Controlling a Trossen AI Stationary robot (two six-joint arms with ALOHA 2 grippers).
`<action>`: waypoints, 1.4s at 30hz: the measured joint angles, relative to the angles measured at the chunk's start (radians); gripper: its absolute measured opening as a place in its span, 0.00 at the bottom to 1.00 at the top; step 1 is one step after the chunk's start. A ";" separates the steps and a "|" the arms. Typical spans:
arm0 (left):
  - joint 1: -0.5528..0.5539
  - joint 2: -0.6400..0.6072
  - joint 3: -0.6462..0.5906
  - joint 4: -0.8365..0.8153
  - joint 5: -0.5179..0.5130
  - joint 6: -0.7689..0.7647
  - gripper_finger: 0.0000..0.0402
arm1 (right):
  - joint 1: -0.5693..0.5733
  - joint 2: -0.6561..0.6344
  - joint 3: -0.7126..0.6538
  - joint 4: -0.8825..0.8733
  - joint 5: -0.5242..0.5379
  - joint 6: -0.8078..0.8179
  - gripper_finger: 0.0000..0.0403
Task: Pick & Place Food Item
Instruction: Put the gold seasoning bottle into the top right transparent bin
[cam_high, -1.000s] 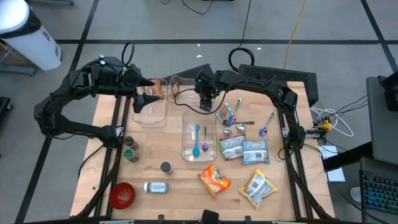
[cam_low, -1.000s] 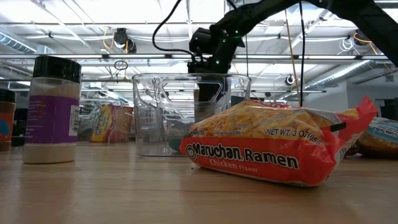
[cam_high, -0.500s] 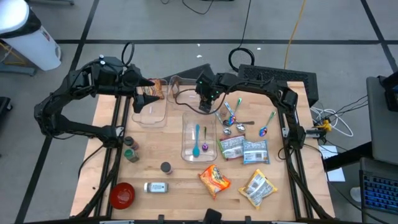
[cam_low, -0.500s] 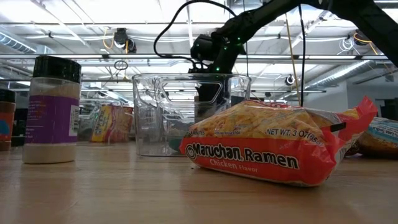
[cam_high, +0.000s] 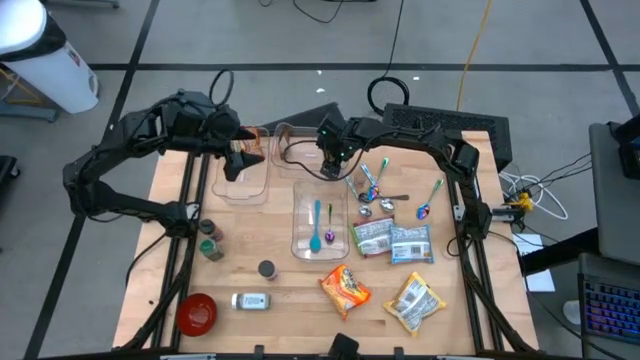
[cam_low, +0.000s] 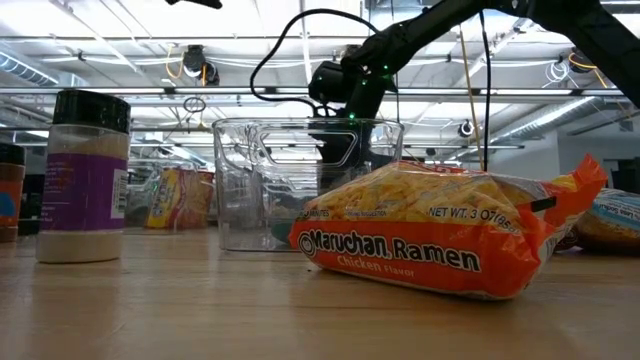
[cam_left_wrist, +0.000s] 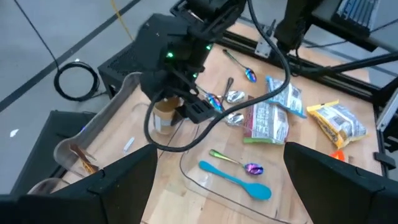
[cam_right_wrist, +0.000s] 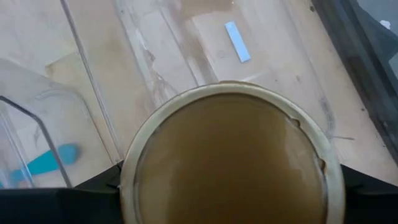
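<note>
Wooden tabletop (cam_high: 280, 295) carries three clear plastic bins, four crinkly food packets, several metal spoons. Right gripper (cam_high: 336, 160) clamps a round tan-lidded cup (cam_right_wrist: 230, 158) above the table's rear centre. Left gripper (cam_high: 243, 150) hangs wide, empty, over the rear-left bin (cam_high: 243, 180).

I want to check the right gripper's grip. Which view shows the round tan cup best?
The right wrist view: the cup fills it, between dark fingers. The left wrist view shows it small; high and low views hide it.
</note>
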 joint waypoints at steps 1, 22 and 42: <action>-0.002 0.010 0.000 0.008 0.001 0.002 0.89 | 0.000 0.000 0.000 0.000 0.000 0.000 0.68; -0.010 0.039 0.000 0.036 0.047 -0.005 0.89 | 0.000 0.000 0.000 0.002 0.023 0.000 0.74; -0.010 0.039 0.000 0.036 0.048 -0.028 0.89 | 0.000 0.000 0.001 0.000 0.022 -0.005 0.70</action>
